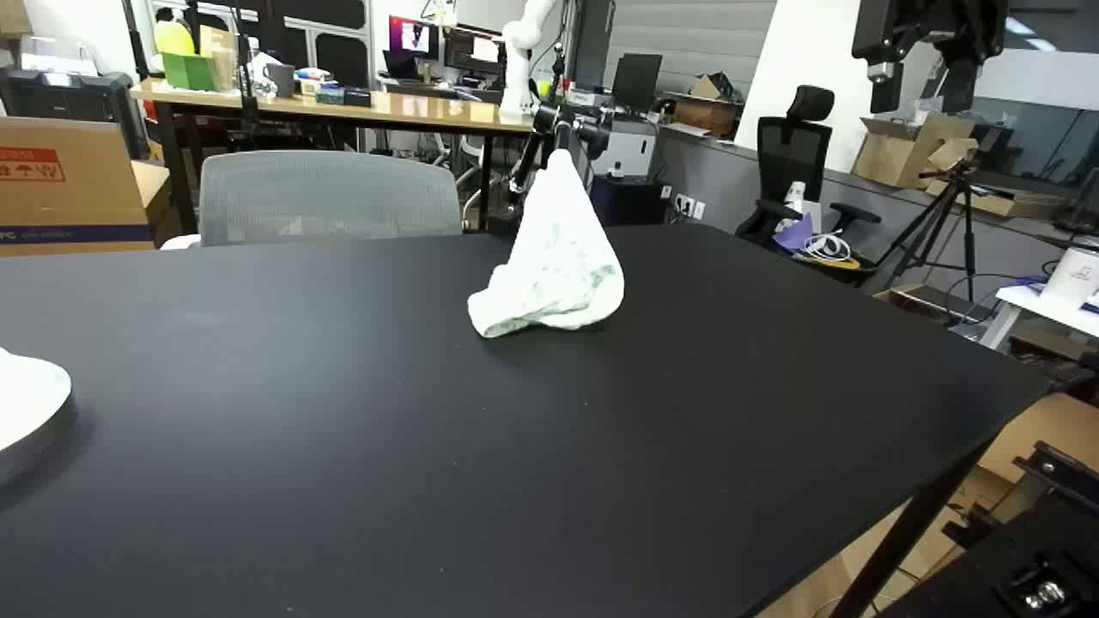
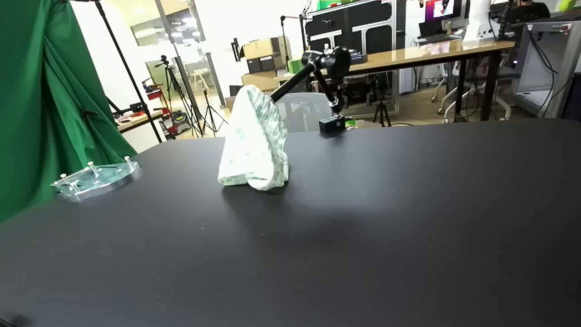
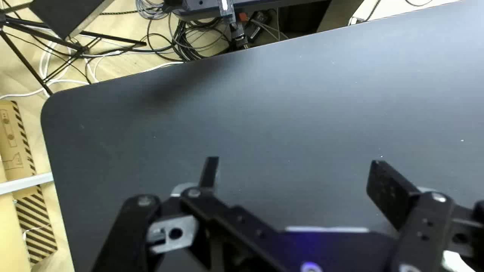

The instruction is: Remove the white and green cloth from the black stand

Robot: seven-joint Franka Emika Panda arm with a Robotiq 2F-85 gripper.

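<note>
The white and green cloth [image 1: 558,257] hangs in a tall peaked cone over something on the black table, its lower edge near the tabletop. It also shows in an exterior view [image 2: 254,141]. A black jointed stand [image 2: 297,84] reaches from a small block at the table's far edge to behind the cloth; the cloth hides its end. Part of the stand shows behind the cloth's peak [image 1: 571,129]. My gripper [image 1: 923,90] is high at the upper right, well apart from the cloth. In the wrist view the gripper [image 3: 295,160] is open and empty over bare tabletop.
The black table [image 1: 386,455] has a front edge at the right. A white rounded object [image 1: 30,399] is at the left edge. A clear plate with upright bolts [image 2: 97,177] lies near a green curtain [image 2: 50,104]. A grey chair [image 1: 330,197] stands behind the table.
</note>
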